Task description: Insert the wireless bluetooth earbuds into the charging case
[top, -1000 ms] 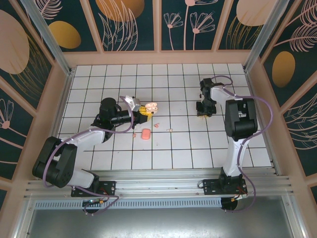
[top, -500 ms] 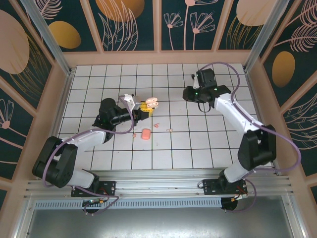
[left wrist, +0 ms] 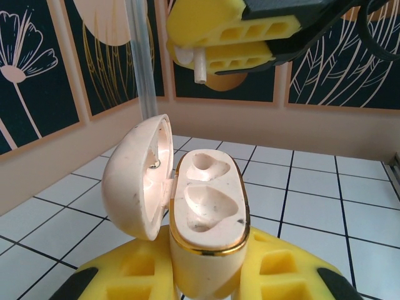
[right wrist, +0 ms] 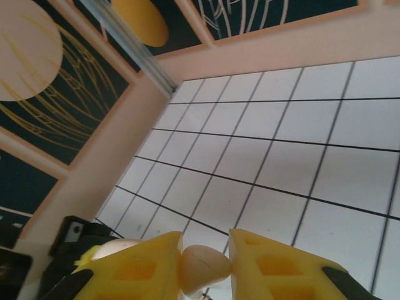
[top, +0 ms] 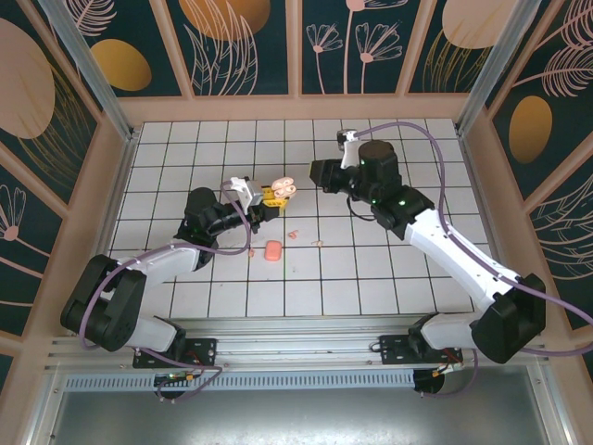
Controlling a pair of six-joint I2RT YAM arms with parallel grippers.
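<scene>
My left gripper (top: 269,197) is shut on the open cream charging case (left wrist: 209,206). The case stands upright with its lid (left wrist: 134,178) swung to the left and both sockets empty. My right gripper (top: 318,173) hovers just right of and above the case, shut on one pale-pink earbud (right wrist: 203,269). In the left wrist view that gripper (left wrist: 225,40) hangs over the case with the earbud's white stem (left wrist: 201,65) pointing down. Three more tiny pink earbud bits (top: 294,234) (top: 317,243) lie on the tiles.
A salmon-pink rounded box (top: 272,250) lies on the white tiled floor (top: 389,269) below the left gripper. Wooden walls (top: 306,107) fence the floor on three sides.
The right arm has swung left from mid-right of the floor to just beside the case, carrying the earbud. The left gripper has shifted slightly up with the case.
</scene>
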